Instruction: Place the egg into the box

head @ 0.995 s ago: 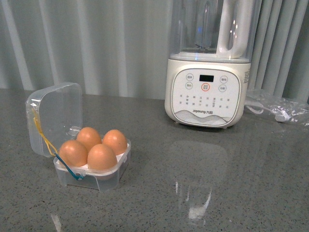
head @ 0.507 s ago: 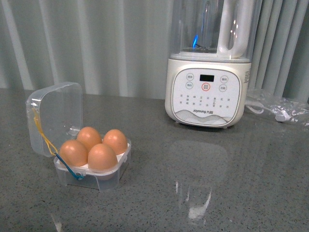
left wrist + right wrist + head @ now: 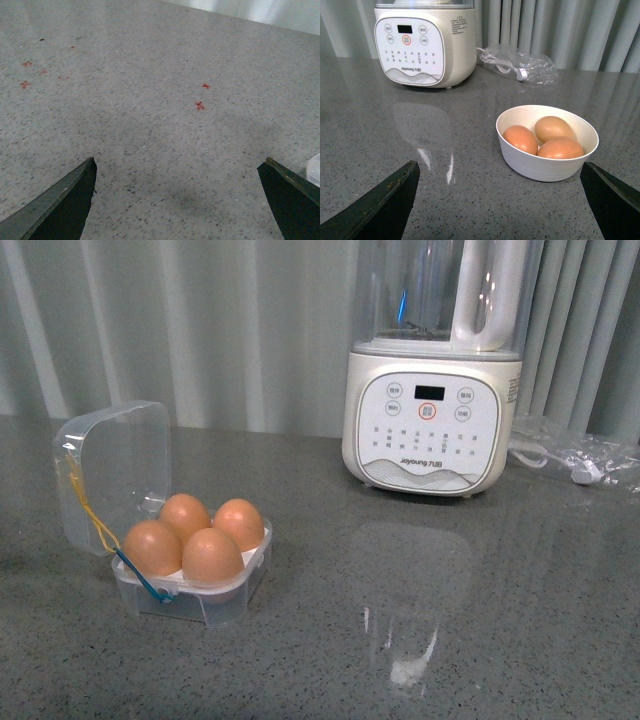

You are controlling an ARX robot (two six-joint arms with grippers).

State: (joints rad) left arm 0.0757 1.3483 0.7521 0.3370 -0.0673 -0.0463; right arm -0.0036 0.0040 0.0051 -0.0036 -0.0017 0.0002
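Front view: the box (image 3: 215,608) stands with its lid up on the desk (image 3: 480,640). The egg (image 3: 212,555) and three like it fill all four holes, and neither pincer shows. Left wrist view: the left pincer (image 3: 179,161) gapes wide and empty over bare desk. A clear corner (image 3: 314,170), likely the box, lies just outside one finger. Right wrist view: the right pincer (image 3: 500,163), equally wide and empty, faces a white bowl (image 3: 540,170) holding three more eggs just ahead. We judge the filling done; the next move calls for lowering the lid gently.
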